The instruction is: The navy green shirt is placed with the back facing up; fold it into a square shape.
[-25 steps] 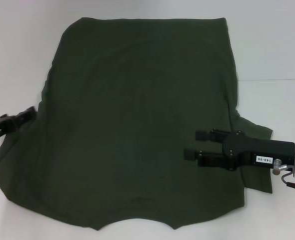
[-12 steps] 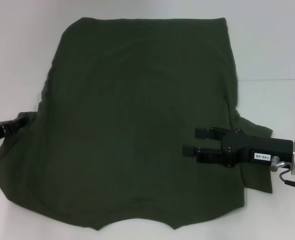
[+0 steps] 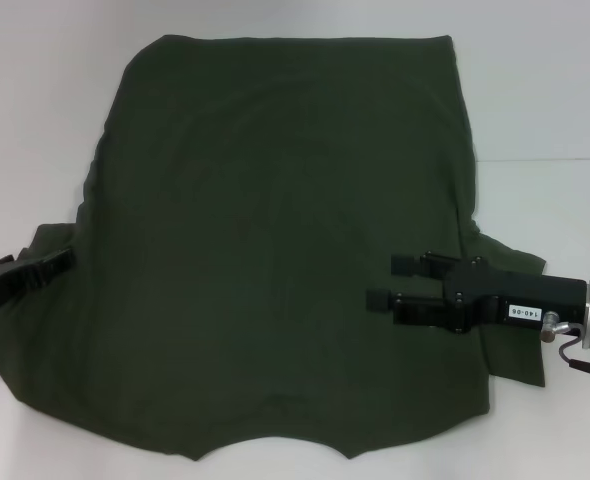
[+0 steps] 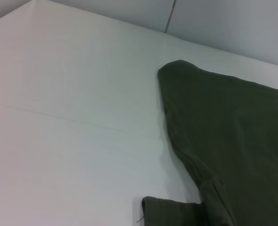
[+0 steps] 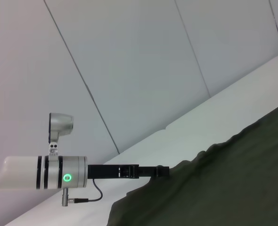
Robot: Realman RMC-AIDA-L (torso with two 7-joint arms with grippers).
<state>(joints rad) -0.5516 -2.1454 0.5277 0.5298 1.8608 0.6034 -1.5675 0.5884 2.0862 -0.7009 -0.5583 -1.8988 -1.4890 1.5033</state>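
The navy green shirt [image 3: 275,230] lies spread flat on the white table [image 3: 545,90], with its curved edge toward me. My right gripper [image 3: 381,282] is open over the shirt's right part, just inside the right sleeve [image 3: 510,300], with nothing between its fingers. At the shirt's left edge my left gripper [image 3: 67,261] lies over the left sleeve [image 3: 37,238]. The right wrist view shows that left gripper [image 5: 165,172] side-on at the cloth's edge. In the left wrist view only the shirt [image 4: 233,136], bare table and wall panels appear.
White table surface [image 4: 73,117] surrounds the shirt on the left, right and far sides. A seam line [image 3: 545,160] crosses the table on the right. Pale wall panels [image 5: 143,61] stand behind the table.
My left gripper has moved toward the near side along the shirt's left edge, and the left sleeve now shows beyond it. The right gripper has shifted only slightly.
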